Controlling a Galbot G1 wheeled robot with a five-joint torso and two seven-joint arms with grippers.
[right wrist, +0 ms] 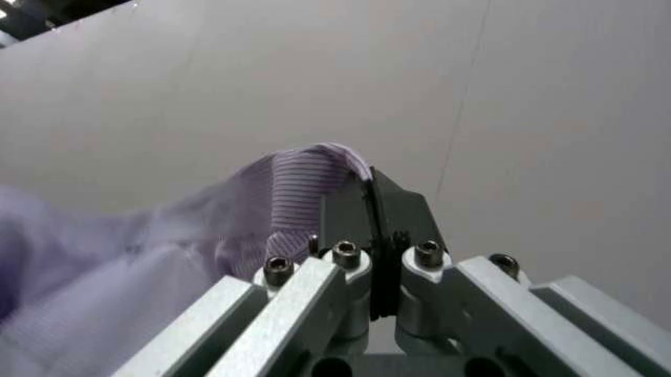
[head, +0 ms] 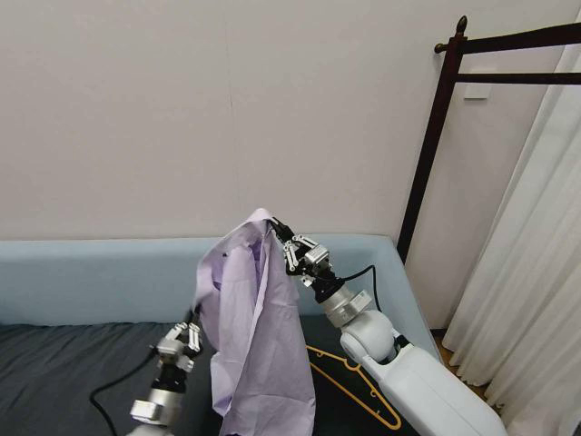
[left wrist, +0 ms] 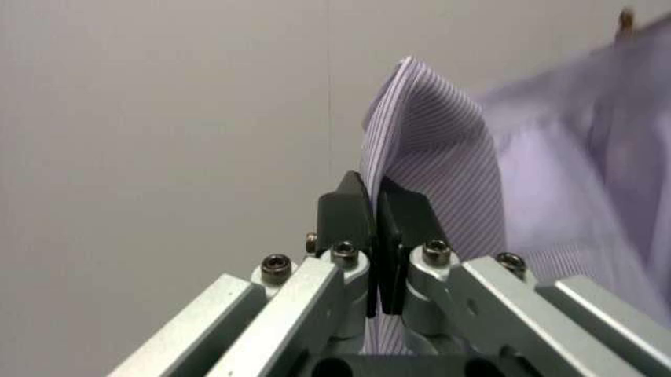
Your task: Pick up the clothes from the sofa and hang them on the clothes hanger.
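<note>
Fingers (left wrist: 346, 210) of the left gripper (head: 192, 327) are clamping shut on the shirt's (head: 259, 336) edge at the lower left of centre in the head view. The right gripper (head: 279, 233) is pinching its top at centre, so it is hanging above the sofa (head: 82, 272). The lift seems to be under way; next, spreading the shirt out above the sofa calls for both grips holding firm.

Matt woven cloth: lilac pinstriped shirt (head: 263, 345). Brushed bare metal with matt black pads (left wrist: 346, 216): left gripper (left wrist: 375, 206), right gripper (right wrist: 372, 206). Smooth, slightly glossy wood: dark brown clothes rack (head: 424, 159). Matt fabric: dark grey sofa seat (head: 54, 372).
</note>
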